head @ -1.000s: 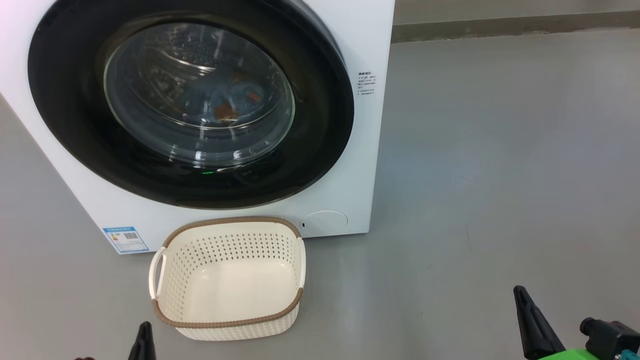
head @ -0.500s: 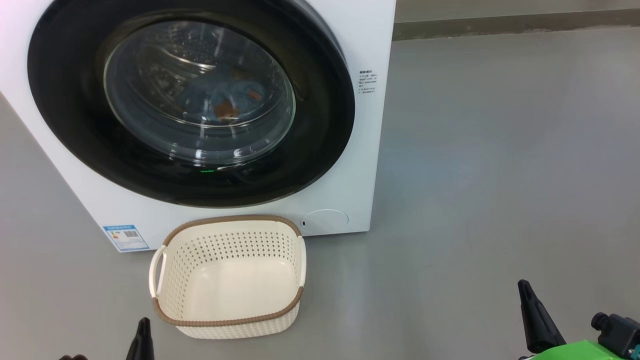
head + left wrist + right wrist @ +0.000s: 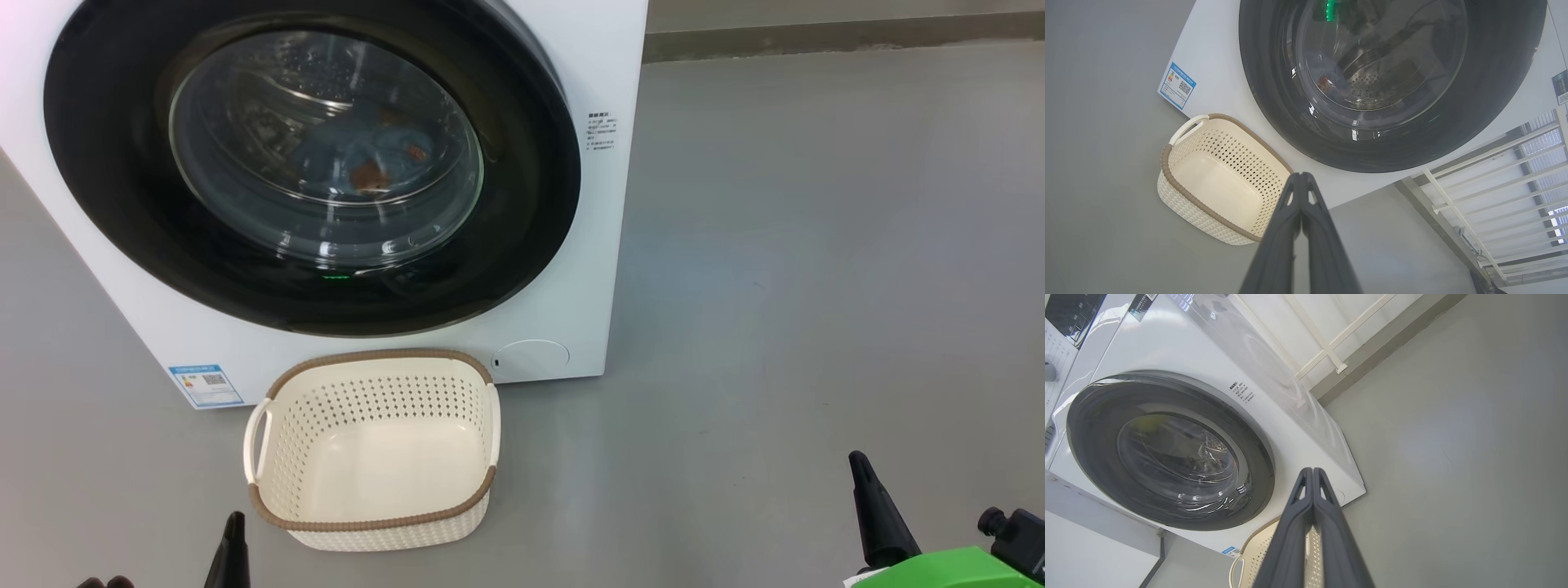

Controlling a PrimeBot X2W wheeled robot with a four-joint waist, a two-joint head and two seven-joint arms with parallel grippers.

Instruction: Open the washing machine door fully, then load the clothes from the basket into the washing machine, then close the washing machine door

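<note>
Grey floor (image 3: 775,245) carries the white washing machine (image 3: 588,269), its round black door (image 3: 106,163) shut. The cream basket (image 3: 375,523) stands just before the machine's front. Blue printed clothes (image 3: 367,155) lie in the drum behind the glass. Left gripper (image 3: 1300,175) and right gripper (image 3: 1312,470) are both closed, gripping nothing.

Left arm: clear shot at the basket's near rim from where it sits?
Probably yes. The basket stands on open floor just ahead of the left end effector, with nothing between them; the washing machine is behind it. The end effector is shut and must open first.
</note>
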